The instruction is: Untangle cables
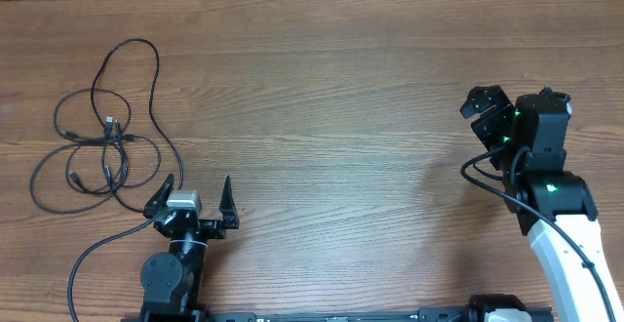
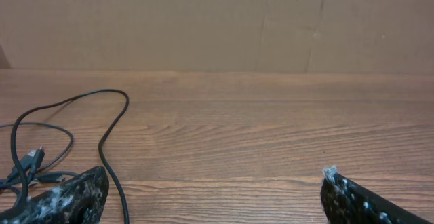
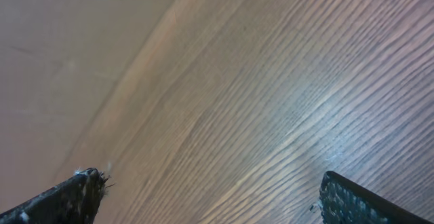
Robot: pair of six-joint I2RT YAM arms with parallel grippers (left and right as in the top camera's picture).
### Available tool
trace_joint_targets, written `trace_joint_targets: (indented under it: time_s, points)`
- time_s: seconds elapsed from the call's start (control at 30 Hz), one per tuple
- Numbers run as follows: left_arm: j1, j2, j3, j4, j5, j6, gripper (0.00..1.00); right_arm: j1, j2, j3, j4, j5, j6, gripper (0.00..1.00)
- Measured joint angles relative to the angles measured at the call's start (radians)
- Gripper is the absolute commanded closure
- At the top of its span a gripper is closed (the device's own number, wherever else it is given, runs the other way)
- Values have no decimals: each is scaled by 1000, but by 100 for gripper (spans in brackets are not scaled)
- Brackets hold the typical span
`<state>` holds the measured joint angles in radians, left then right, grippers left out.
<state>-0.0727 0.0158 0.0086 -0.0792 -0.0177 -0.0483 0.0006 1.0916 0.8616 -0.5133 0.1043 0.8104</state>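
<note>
Cables (image 1: 115,139) in one tangle; left pincer (image 1: 199,181), right pincer (image 1: 475,113), both agape

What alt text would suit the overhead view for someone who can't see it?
A tangle of thin black cables lies on the left of a wooden table. The left gripper sits open beside it; the right gripper, also open, is across the table.
</note>
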Motion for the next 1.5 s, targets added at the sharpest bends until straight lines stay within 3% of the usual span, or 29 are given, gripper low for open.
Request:
trace_joint_targets:
  time_s: [0.53, 0.87, 1.5]
  points:
    - [0, 0, 0, 0, 0, 0, 0, 19, -283, 0, 0, 1, 0, 0]
    - [0, 0, 0, 0, 0, 0, 0, 197, -354, 0, -12, 0, 0, 0]
    - [0, 0, 0, 0, 0, 0, 0, 198, -581, -21, -242, 0, 0, 0]
